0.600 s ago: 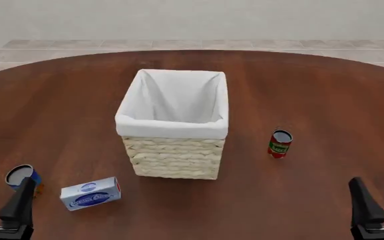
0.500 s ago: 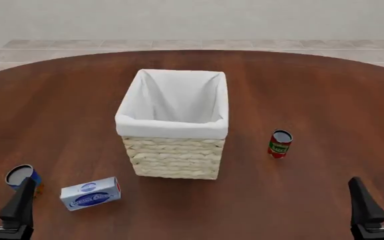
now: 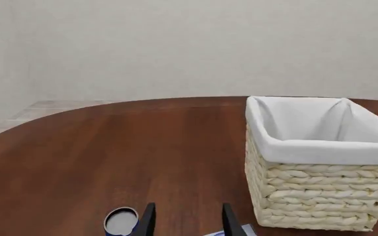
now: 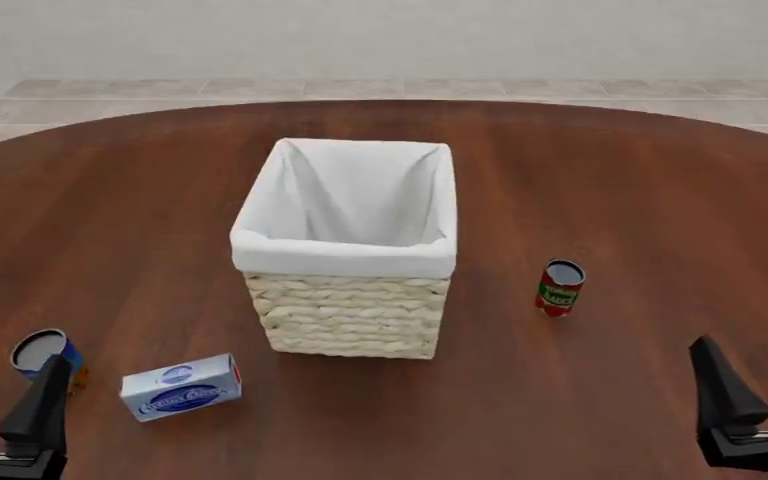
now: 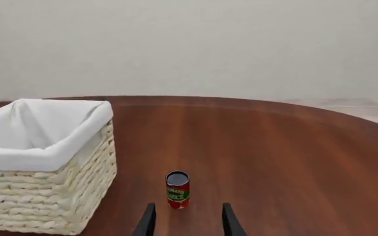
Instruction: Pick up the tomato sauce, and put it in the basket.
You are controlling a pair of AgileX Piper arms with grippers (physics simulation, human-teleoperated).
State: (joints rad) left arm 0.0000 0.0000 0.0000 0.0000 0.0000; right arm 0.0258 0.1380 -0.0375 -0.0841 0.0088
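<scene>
The tomato sauce (image 4: 560,287) stands upright on the table (image 4: 624,180), right of centre in the front view, beside but apart from the basket (image 4: 348,250). The right gripper (image 4: 758,385), lower right, has jaws apart and empty. The left gripper (image 4: 4,400), lower left, is likewise parted. Judged step: approach just begun. Next move calls for the right gripper advancing to straddle the can.

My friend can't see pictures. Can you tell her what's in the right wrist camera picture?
A small red tomato sauce can stands upright on a round brown table, just beyond the open right gripper, whose two dark fingers poke in at the edge. Beside the can, apart from it, stands a big woven basket lined with white cloth.
</scene>
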